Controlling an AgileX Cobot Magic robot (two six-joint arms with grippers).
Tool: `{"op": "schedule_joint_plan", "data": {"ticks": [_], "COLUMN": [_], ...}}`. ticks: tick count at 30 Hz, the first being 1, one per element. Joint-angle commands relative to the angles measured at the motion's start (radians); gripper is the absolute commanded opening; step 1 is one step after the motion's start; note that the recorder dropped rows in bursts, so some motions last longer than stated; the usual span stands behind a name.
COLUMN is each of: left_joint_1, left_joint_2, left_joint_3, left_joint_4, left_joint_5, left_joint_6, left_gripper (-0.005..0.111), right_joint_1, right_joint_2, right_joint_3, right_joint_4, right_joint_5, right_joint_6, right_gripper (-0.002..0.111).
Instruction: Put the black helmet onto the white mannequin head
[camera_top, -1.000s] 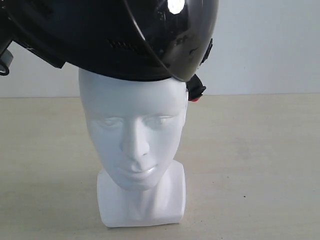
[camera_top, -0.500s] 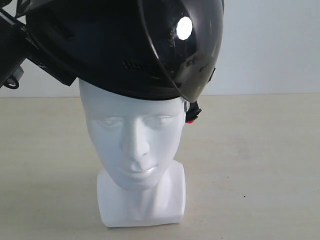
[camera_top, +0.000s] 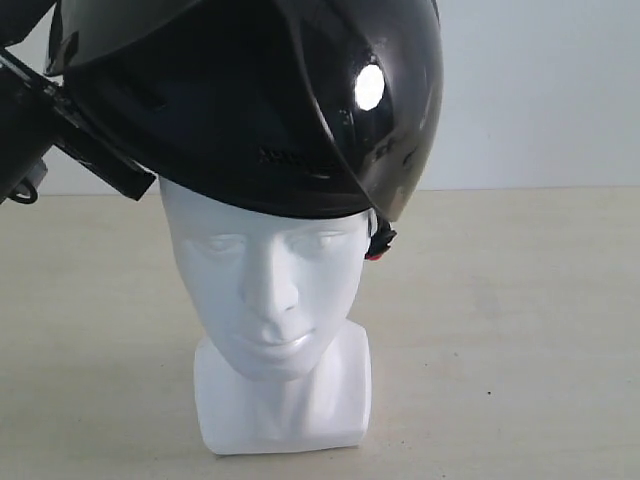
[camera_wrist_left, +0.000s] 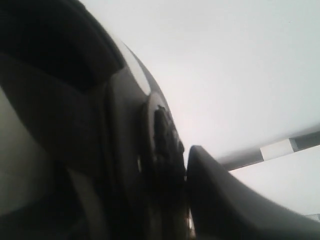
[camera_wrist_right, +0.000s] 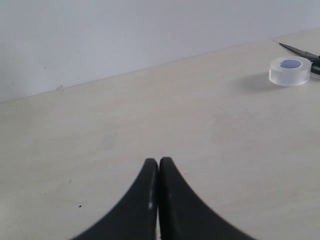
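The black helmet (camera_top: 250, 100) sits low over the crown of the white mannequin head (camera_top: 270, 290), down to the forehead. Its tinted visor (camera_top: 390, 110) faces forward, and the strap's red buckle (camera_top: 378, 246) hangs beside the head. My left gripper (camera_top: 95, 150) is shut on the helmet's left rim. In the left wrist view the helmet's edge (camera_wrist_left: 125, 150) fills the space between the jaws of the left gripper (camera_wrist_left: 172, 165), with one finger (camera_wrist_left: 225, 200) pressed against it. My right gripper (camera_wrist_right: 158, 163) is shut on nothing, low over the table (camera_wrist_right: 100, 140).
The head stands on its squarish base (camera_top: 282, 400) on a beige table (camera_top: 500, 330) before a pale wall. A clear tape roll (camera_wrist_right: 290, 71) and a dark pointed tool (camera_wrist_right: 302, 52) lie at a far table corner in the right wrist view.
The helmet has come down over the top of the head, and its buckle has dropped with it. The left gripper has come lower into view at the left.
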Motion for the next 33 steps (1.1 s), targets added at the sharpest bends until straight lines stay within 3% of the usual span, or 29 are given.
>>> {"op": "schedule_joint_plan", "data": {"ticks": [1,17,25,30,33], "left_joint_1": [0.04,0.078,0.208,0.23,0.23], "left_joint_2": [0.002,0.002,0.002,0.002,0.002], "left_joint_3": [0.033,0.116,0.135,0.135,0.135], "left_joint_4": [-0.039,0.027,0.28,0.435,0.418], "left_joint_5": [0.046,0.046,0.061,0.147,0.24], "left_joint_6": [0.078,0.1,0.14,0.225,0.262], "left_gripper": [0.004,0.004,0.004,0.004,0.004], "right_joint_1": [-0.007,-0.007,-0.007,-0.007,-0.007], "right_joint_2": [-0.006,-0.006,-0.006,-0.006,-0.006], "right_joint_3": [-0.001,-0.001,-0.001,-0.001,-0.001], "right_joint_4": [-0.006,-0.006,-0.006,-0.006,-0.006], "right_joint_5": [-0.012,-0.012,-0.015,-0.015,-0.015], "right_joint_6": [-0.005,-0.005,-0.005,-0.005,-0.005], "right_gripper": [0.0,0.0,0.0,0.0,0.0]}}
